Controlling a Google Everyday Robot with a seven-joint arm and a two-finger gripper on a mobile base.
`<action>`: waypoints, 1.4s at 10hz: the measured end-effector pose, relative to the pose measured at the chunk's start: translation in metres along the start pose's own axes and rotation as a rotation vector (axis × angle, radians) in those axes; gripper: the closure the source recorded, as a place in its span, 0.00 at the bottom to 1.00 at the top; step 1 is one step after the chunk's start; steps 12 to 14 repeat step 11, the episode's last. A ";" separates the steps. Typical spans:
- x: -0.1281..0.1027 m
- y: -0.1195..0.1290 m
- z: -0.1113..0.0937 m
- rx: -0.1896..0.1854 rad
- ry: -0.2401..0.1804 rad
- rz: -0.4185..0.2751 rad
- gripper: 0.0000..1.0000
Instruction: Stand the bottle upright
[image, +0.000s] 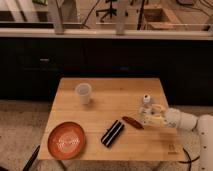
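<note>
The bottle (145, 104) is small and whitish with a white cap. It is roughly upright at the right part of the wooden table (110, 107). My gripper (150, 118) reaches in from the right at the end of a white arm (187, 120). It is well above the table and hides the bottle's lower part. I cannot tell whether it touches the bottle.
A translucent white cup (83, 93) stands upright at the table's back left. An orange plate (66, 140) lies at the front left. A black packet (113, 133) and a small reddish-brown item (132, 122) lie just left of the gripper. Dark cabinets run behind the table.
</note>
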 end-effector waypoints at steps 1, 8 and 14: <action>0.003 0.003 0.008 0.014 0.014 -0.017 1.00; -0.001 0.015 0.063 0.095 0.033 -0.059 1.00; -0.007 0.017 0.077 0.104 0.034 -0.057 1.00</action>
